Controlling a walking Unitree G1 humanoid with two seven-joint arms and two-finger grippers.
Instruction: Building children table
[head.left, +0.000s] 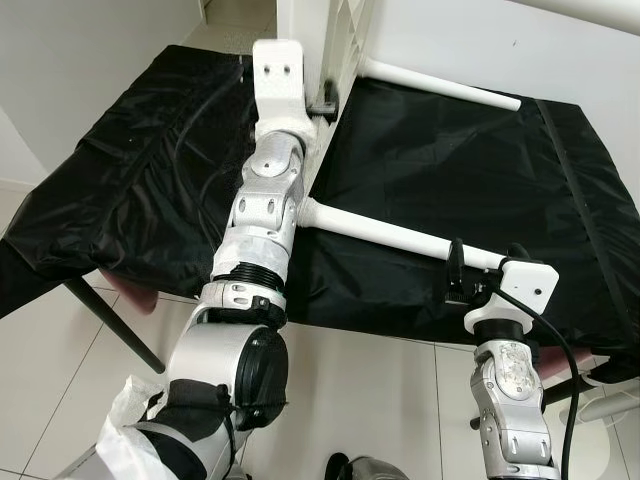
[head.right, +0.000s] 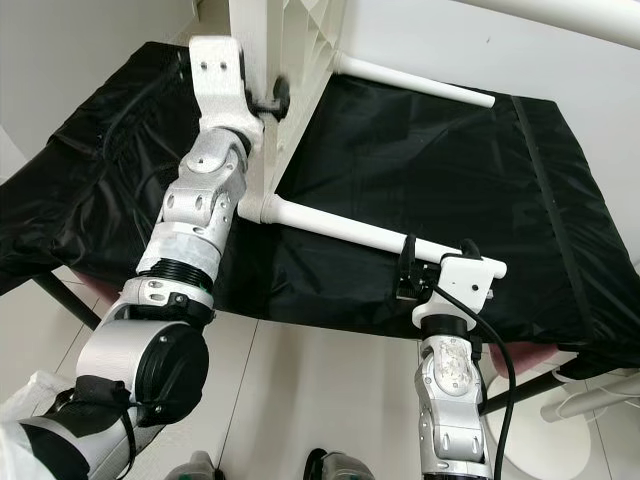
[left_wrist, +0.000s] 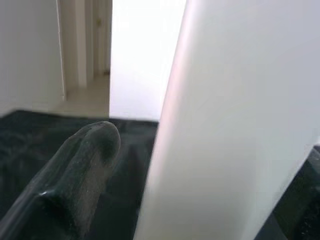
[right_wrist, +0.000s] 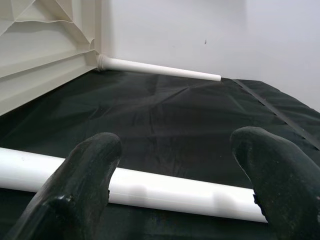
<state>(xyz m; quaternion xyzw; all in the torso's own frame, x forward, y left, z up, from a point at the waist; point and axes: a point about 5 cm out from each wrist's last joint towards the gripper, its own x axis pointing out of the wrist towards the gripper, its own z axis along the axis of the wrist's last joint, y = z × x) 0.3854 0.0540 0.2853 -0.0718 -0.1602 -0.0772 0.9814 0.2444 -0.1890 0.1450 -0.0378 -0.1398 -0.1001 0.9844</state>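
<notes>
Fingers of your right gripper (right_wrist: 175, 175) are spreading open around the near white leg (head.right: 340, 228), not yet clamping it. Farther off, your left gripper (head.right: 268, 104) is beside the upended white tabletop (head.right: 285, 60) on the black cloth (head.right: 450, 170). Beyond, a second leg (head.right: 415, 85) is already seated. Next, I judge, you need to close and twist.

Tabletop (head.right: 285, 60) cut off at far edge; left gripper (head.right: 272, 103) fingers mostly hidden behind its rim, grip unclear.
</notes>
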